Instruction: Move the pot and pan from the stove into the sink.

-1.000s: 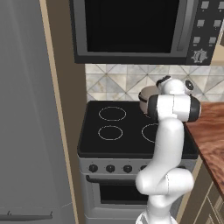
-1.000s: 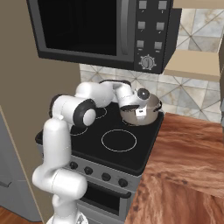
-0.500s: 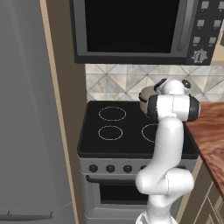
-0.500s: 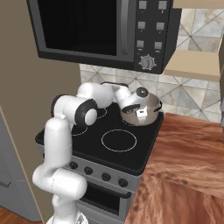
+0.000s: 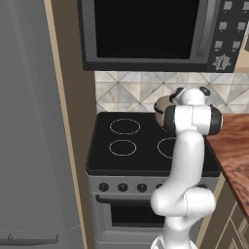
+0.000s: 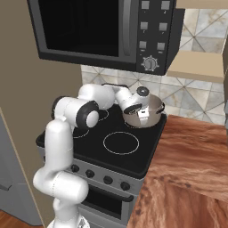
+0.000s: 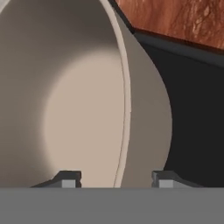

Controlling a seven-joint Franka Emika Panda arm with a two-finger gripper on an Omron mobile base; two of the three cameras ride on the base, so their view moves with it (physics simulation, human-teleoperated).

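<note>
Now straddling the rim of the round beige metal pot (image 7: pixel 78 109) with the hand (image 7: pixel 114 178), fingers apart, wall between.

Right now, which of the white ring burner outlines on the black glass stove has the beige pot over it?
The back right burner ring, hidden beneath the beige open pot; the other rings lie bare, like the front right one.

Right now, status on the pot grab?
Gripper astride the pot's rim, one fingertip inside, one outside; firm grip not confirmed. Pot upright at the stove's back right burner. Microwave close overhead; mind it on the lift.
</note>
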